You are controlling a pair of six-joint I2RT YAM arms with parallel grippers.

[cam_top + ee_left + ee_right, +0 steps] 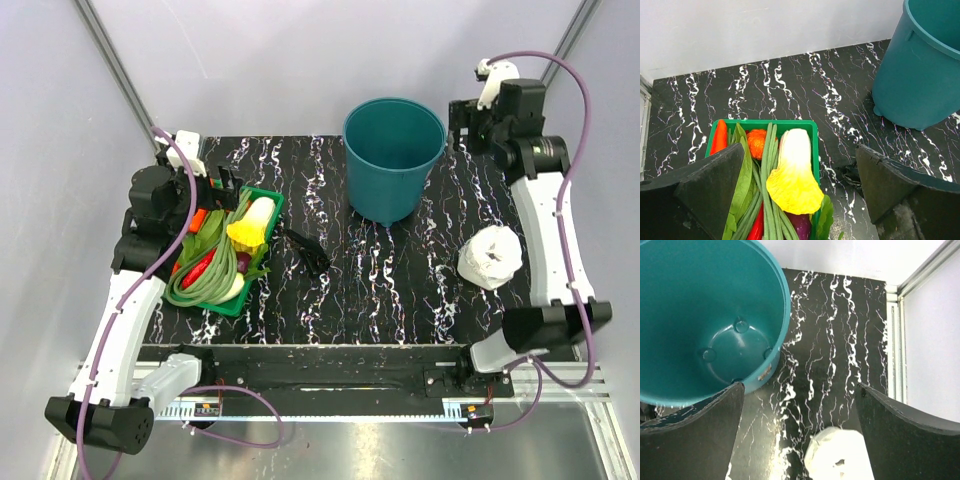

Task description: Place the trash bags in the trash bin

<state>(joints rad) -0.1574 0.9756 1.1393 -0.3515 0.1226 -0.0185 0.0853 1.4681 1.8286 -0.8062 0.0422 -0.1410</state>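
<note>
The teal trash bin (393, 160) stands upright at the back middle of the table, its inside bare in the right wrist view (705, 315). One small folded black trash bag (308, 248) lies on the table between the bin and the green tray; its edge shows in the left wrist view (854, 175). No larger bag is in view. My left gripper (227, 183) is open and empty above the tray's far end (800, 150). My right gripper (462, 125) is open and empty, held high just right of the bin (800, 390). The bin also shows in the left wrist view (925, 65).
A shallow green tray (268, 195) with beans, a yellow-white vegetable, red peppers and leaves sits at the left (814, 131). A white paper roll (490, 258) stands at the right front (840, 455). The table is black marble-patterned.
</note>
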